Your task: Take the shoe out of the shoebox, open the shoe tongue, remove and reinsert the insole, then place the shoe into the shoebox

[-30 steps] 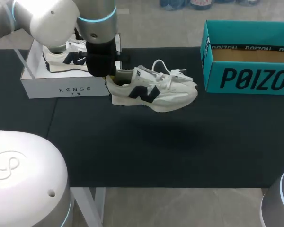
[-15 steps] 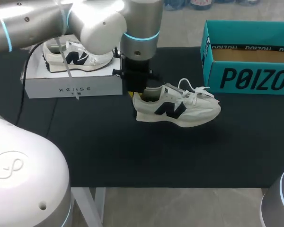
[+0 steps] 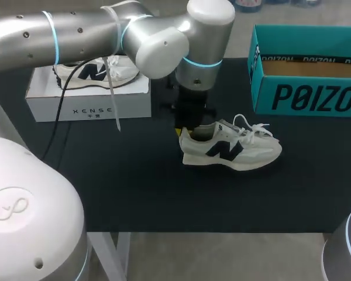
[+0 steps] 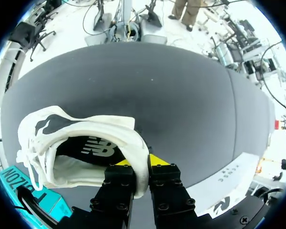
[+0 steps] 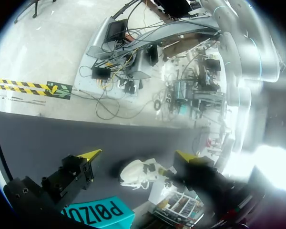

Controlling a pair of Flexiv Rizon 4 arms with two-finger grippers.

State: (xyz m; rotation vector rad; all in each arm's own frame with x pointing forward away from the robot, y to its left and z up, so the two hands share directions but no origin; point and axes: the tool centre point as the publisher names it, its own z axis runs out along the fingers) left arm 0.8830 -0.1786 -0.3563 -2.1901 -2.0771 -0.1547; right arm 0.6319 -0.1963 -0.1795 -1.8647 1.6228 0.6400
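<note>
Head view: left arm (image 3: 105,29) comes in from the upper left of the frame and reaches past the middle; left gripper (image 3: 191,124) points down at frame centre, clamped on the heel of the shoe (image 3: 234,151). Shoe is white with a dark side logo, upright and sole down on the black table (image 3: 164,193), toe toward the right of the frame, laces loose on top. Teal shoebox (image 3: 307,96) at upper right, open, well apart from the shoe. White box (image 3: 88,105) at upper left with a second shoe (image 3: 93,70) lying on it.

Left wrist view: both yellow-tipped fingers (image 4: 157,161) pinch the heel collar from two sides, one inside the shoe and one outside; the shoe opening and dark insole sit ahead of the fingers.

Right wrist view: right gripper (image 5: 138,155) has its fingers spread wide with nothing between them, high over the table; the shoe shows small, far ahead of them
</note>
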